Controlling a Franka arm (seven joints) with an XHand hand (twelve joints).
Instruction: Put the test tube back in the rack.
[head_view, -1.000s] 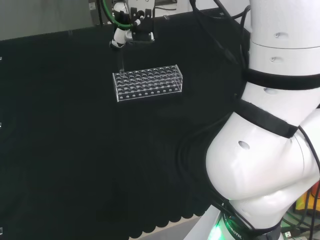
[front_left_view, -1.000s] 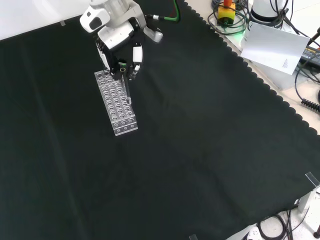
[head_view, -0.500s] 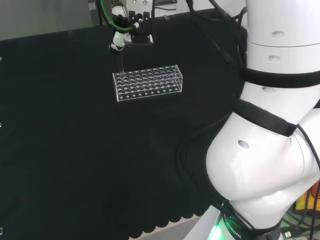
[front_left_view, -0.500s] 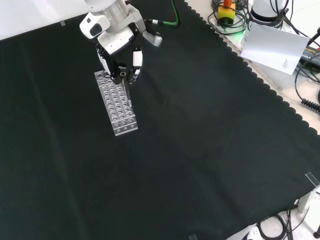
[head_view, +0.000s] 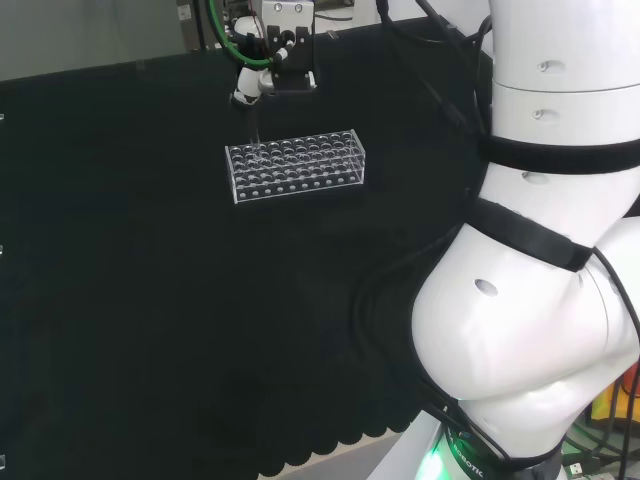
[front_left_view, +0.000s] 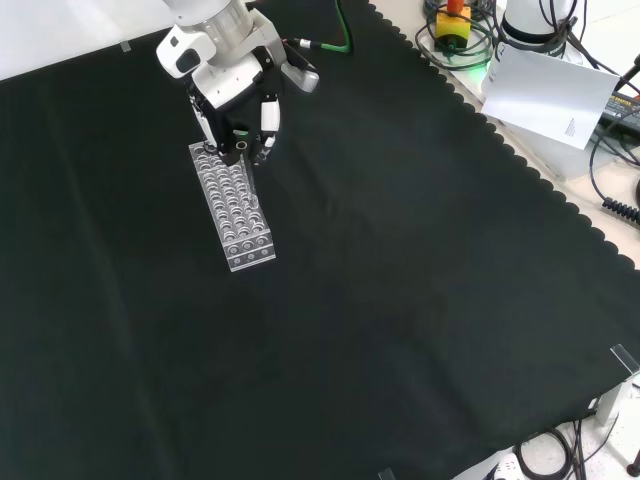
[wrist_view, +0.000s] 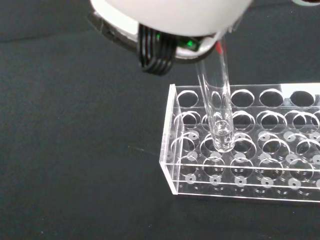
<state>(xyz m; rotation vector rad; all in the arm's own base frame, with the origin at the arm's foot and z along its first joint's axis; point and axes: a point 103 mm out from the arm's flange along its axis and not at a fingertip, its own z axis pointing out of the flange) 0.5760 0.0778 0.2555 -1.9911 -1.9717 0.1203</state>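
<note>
Hand (front_left_view: 237, 95): I see its fingers (front_left_view: 268, 115) grasping the tube (wrist_view: 216, 107);
Tube: upright, tip just above the rack (wrist_view: 240, 150)'s end holes

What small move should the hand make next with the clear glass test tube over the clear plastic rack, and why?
Probably a slow, straight descent. In the wrist view the clear glass test tube hangs near upright, its rounded tip at a hole close to the end of the clear plastic rack. The black and white hand is curled round it, so release should wait until the tube is seated.
</note>
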